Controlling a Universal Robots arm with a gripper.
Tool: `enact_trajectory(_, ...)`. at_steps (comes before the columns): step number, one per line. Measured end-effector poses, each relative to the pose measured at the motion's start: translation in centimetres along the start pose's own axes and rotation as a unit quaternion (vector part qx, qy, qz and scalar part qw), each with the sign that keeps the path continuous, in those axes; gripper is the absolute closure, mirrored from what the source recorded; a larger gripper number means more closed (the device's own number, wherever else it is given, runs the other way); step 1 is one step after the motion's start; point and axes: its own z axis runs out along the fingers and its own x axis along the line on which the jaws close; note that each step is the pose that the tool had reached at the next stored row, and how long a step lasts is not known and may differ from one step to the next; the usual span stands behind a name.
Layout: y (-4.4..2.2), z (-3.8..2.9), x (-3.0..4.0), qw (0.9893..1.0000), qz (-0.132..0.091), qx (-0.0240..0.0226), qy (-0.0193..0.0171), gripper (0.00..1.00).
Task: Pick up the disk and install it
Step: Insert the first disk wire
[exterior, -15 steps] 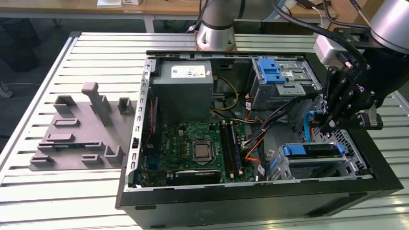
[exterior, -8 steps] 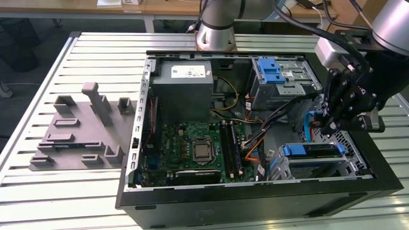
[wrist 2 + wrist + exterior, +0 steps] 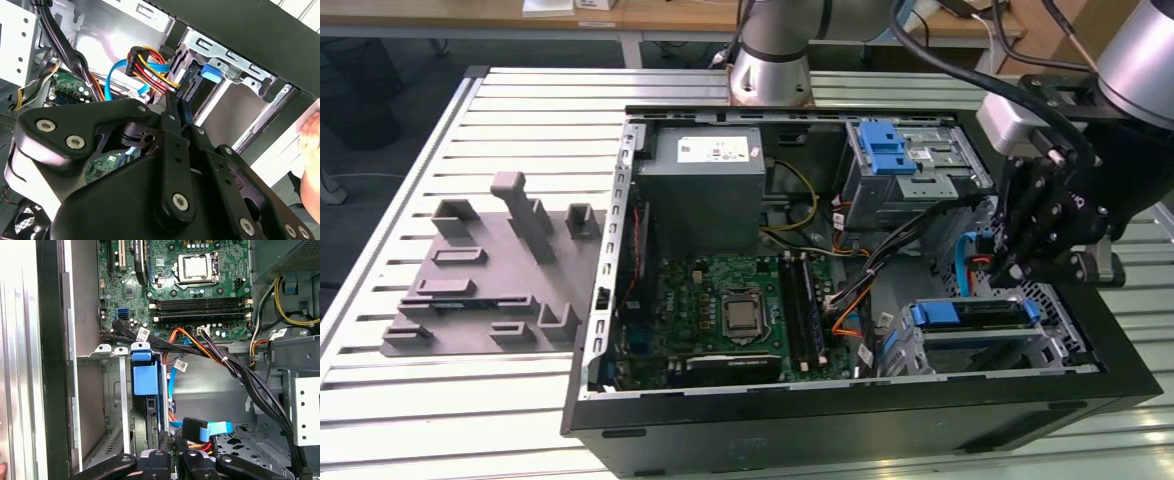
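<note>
The black linkage gripper [image 3: 1017, 268] hangs inside the open black computer case [image 3: 854, 420]; whether its fingers are parted cannot be told. Just beside it, one blue-framed silver disk [image 3: 970, 316] sits in the metal drive cage [image 3: 1047, 345]. One green motherboard [image 3: 720, 300] lies further off.

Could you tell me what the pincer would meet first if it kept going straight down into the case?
Probably the disk, edge-up in its blue carrier in the drive cage, just below the pincer; depth is unclear.
</note>
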Motion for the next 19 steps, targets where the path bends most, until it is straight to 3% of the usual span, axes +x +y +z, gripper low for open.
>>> enact_trajectory(13,-0.02,0.22,0.33,1.0000,0.000,-0.0003,0.0002,0.84)
enact_trajectory(19,0.01,0.65,0.65,1.0000,-0.001,-0.0010,0.0002,0.84)
